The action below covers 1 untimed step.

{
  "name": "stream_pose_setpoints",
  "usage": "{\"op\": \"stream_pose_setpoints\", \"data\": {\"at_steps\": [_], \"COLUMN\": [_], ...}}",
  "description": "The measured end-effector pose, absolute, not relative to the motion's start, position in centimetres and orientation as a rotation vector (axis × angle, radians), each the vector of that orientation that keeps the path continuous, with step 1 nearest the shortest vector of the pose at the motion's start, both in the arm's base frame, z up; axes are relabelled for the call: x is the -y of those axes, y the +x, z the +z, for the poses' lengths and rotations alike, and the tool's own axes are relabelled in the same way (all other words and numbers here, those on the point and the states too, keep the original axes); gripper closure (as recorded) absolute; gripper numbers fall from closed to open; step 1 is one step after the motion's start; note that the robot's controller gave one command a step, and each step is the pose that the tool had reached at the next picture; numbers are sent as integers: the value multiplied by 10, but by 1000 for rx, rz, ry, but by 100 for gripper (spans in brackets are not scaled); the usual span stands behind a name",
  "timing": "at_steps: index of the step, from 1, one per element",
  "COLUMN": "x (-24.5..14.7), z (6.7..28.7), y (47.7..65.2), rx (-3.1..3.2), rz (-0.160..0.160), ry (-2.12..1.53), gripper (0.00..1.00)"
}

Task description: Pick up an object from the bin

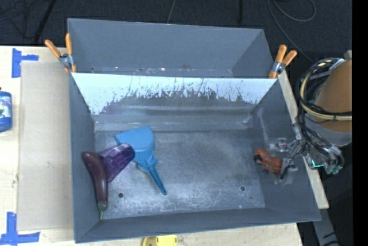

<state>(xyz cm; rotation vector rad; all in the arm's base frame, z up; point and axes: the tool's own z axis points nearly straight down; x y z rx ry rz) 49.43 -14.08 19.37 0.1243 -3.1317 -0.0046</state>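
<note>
Four loose things lie in the bin [172,61], all seen from the camera view.

The gripper [283,165] is low at the right end of the floor, close to the right wall and roughly midway front to back. The arm [336,124] comes in over the right rim, with an orange cover [340,87] and looped cables [307,102] at the wrist.

A small reddish-brown object [266,158], lumpy in shape, lies on the floor at the gripper's tips. It is touching the gripper or just beside it; the two can't be separated from this angle. Part of it may sit inside the gripper, but that's not clear enough to call it held. I cannot tell how far the gripper is open, because mechanism and object merge into one dark clump.

The other three things are grouped at the left end, well apart from the gripper:
- The blue funnel [141,144] lies on its side, wide end toward the back-left and spout pointing front-right.
- The translucent purple cup [118,158] lies on its side, against the funnel's left flank.
- The dark purple aubergine [96,177] is long and curved. It touches the cup and runs down toward the front-left corner.

The floor metal is scuffed, and the back wall is streaked with dark marks.
</note>
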Motion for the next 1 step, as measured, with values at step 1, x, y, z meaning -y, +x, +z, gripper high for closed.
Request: {"op": "stream_pose_setpoints", "data": {"at_steps": [1], "x": [144], "z": [290], "y": [484], "rx": [3142], "rz": [0], "ry": [83], "gripper": [100]}}
